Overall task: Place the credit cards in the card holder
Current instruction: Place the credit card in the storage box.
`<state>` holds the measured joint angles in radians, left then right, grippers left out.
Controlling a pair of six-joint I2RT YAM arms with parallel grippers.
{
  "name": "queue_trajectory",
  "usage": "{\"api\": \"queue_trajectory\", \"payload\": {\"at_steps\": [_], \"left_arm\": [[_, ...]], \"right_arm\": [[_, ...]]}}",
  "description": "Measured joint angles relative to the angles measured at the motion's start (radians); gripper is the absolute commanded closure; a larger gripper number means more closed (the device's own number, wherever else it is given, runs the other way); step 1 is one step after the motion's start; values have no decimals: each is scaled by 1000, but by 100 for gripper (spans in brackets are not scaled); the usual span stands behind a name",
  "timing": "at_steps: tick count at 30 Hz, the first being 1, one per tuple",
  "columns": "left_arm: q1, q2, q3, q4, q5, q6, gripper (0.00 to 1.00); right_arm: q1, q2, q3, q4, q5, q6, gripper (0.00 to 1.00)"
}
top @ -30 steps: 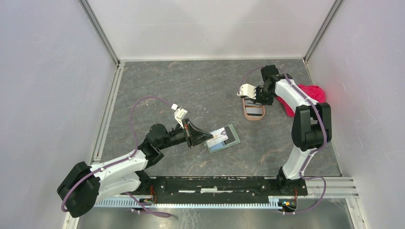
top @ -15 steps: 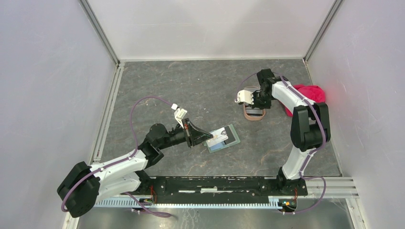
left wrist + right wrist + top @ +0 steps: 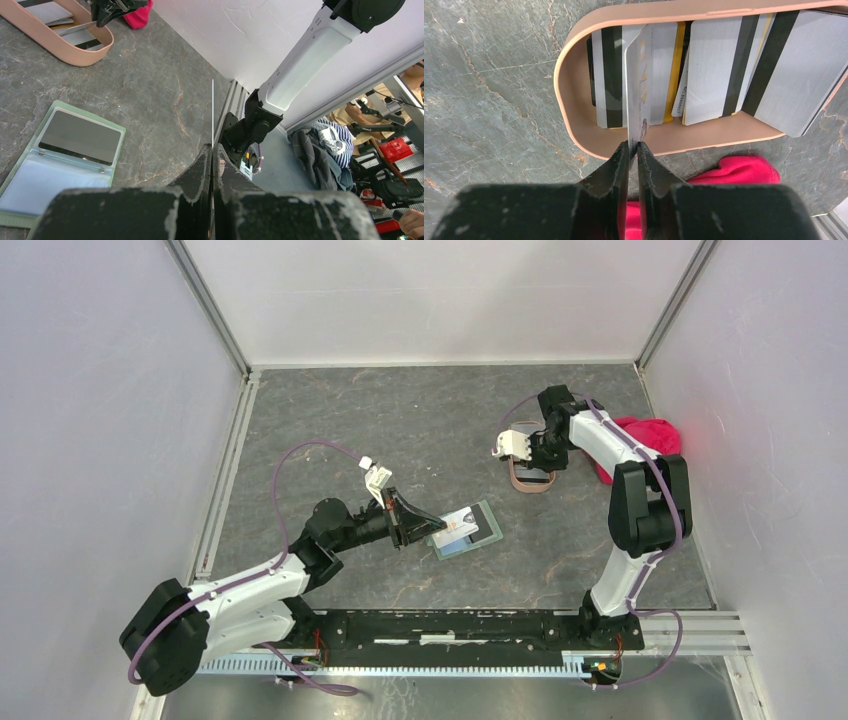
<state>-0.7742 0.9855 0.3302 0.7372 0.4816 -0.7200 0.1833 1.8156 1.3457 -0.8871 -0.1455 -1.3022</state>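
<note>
Left jaws clamp a thin card [image 3: 457, 523], right jaws a whitish card [image 3: 636, 90].

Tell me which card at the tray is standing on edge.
The whitish card pinched in the right end effector: it stands on edge over the tray, while the other cards lie flat inside it.

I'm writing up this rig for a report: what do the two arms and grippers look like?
The left arm and right arm have white shells between black joints, each trailed by a thin mauve cable. The left gripper and right gripper have black wedge-shaped fingers, scuffed pale at the edges.
</note>
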Motion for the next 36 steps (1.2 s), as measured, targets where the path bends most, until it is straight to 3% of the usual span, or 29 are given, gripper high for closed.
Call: {"api": "queue_trajectory", "payload": {"at_steps": [9, 12, 24, 29, 36], "left_arm": [[0, 0, 4, 0, 2, 0, 98], [0, 0, 4, 1, 6, 0, 98], [0, 5, 4, 3, 27, 0, 98], [0, 36, 5, 35, 44, -1, 98], [0, 89, 43, 45, 75, -3, 98]], "right_arm": [[0, 0, 13, -19, -18, 7, 82], [0, 0, 13, -28, -28, 6, 72], [1, -35, 12, -79, -109, 5, 64], [-10, -193, -47, -44, -270, 68, 54], [-15, -517, -281, 33, -695, 217, 32]]}}
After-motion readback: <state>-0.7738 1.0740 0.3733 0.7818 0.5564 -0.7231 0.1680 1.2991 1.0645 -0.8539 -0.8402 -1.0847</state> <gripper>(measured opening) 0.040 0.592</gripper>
